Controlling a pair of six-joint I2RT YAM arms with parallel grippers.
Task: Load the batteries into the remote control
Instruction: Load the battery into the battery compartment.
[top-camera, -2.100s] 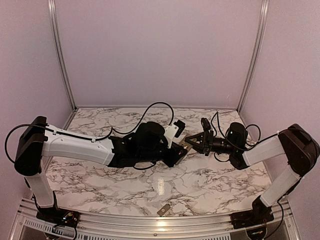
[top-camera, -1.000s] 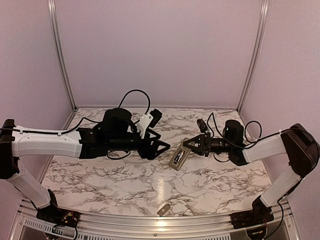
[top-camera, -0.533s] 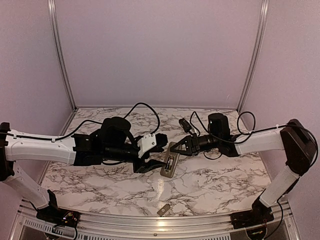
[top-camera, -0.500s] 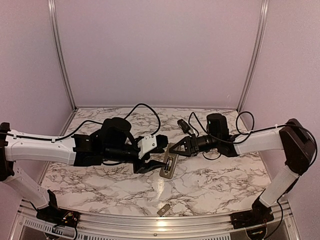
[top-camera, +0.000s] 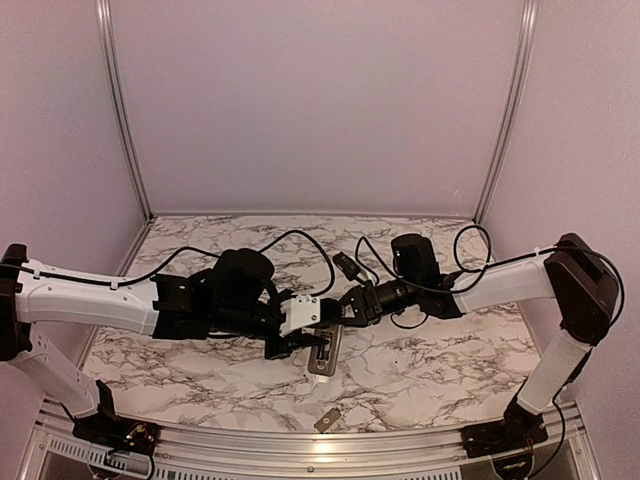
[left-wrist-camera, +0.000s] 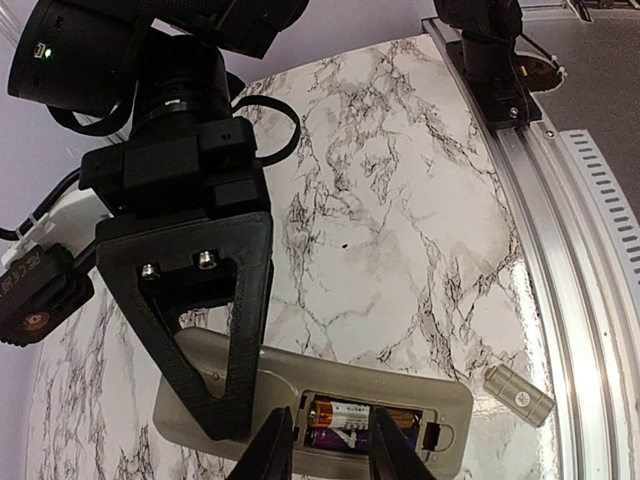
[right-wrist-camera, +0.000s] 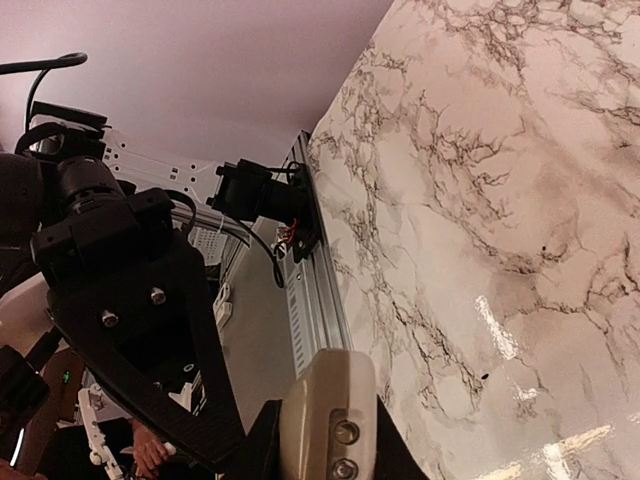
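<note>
The remote control (left-wrist-camera: 290, 370) lies back-up well above the marble, grey-beige, its recess uncovered. Two batteries (left-wrist-camera: 352, 412) sit side by side in that recess, one with an orange end, one purple. My right gripper (top-camera: 345, 312) is shut on one end of the remote control (right-wrist-camera: 330, 410); its black finger (left-wrist-camera: 215, 330) crosses the casing. My left gripper (left-wrist-camera: 332, 412) hovers over the recess, jaws narrowly apart, one fingertip at the orange end and the other partway along the cell. From above, the remote control (top-camera: 322, 358) hangs from the right gripper, the left gripper (top-camera: 305, 345) over it.
A small flat grey cover piece (left-wrist-camera: 519, 393) lies on the marble table (top-camera: 430, 360) by the front rail (left-wrist-camera: 560, 250), also visible from above as the cover piece (top-camera: 327, 420). The left arm's black wrist housing (right-wrist-camera: 130, 330) fills the left of the right wrist view.
The right gripper has carried the remote control leftward and nearer the front. The left gripper has come back over the recess, and its jaws have opened a little.
</note>
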